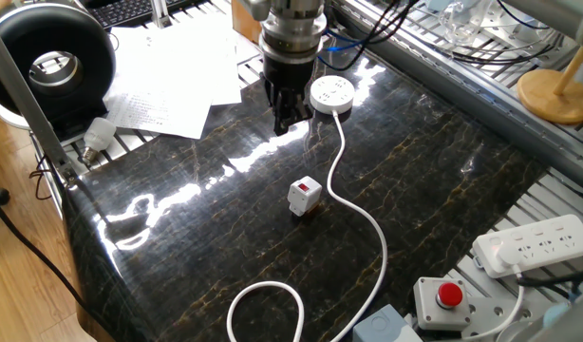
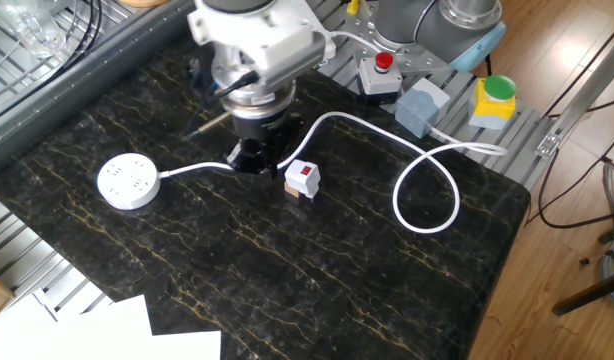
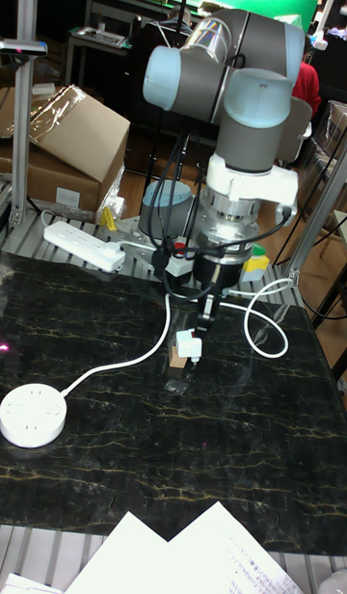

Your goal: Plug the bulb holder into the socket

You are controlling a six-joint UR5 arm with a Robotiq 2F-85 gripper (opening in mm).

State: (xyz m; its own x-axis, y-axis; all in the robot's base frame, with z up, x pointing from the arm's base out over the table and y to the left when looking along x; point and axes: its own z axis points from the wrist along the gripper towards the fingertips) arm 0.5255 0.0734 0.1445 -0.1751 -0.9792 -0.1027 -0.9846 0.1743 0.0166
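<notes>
gripper [image 1: 284,122]: upper centre, fingers look together, holding nothing | bulb holder [image 1: 305,196]: frame centre on the table, below-right of gripper, just beside the cord | socket [image 1: 331,93]: upper centre, right of gripper

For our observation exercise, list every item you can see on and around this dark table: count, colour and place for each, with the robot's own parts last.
small white boxy bulb holder: one, red patch, mid-table on a small brown block
round white socket: one, far edge of the table, long white cord looping away
long white power strip: one, off the table's right side
red button box: one, grey, near the strip
white light bulb: one, left edge
paper sheets: several, white, far left
gripper: one, dark jaws, empty, between the socket and the bulb holder
</notes>
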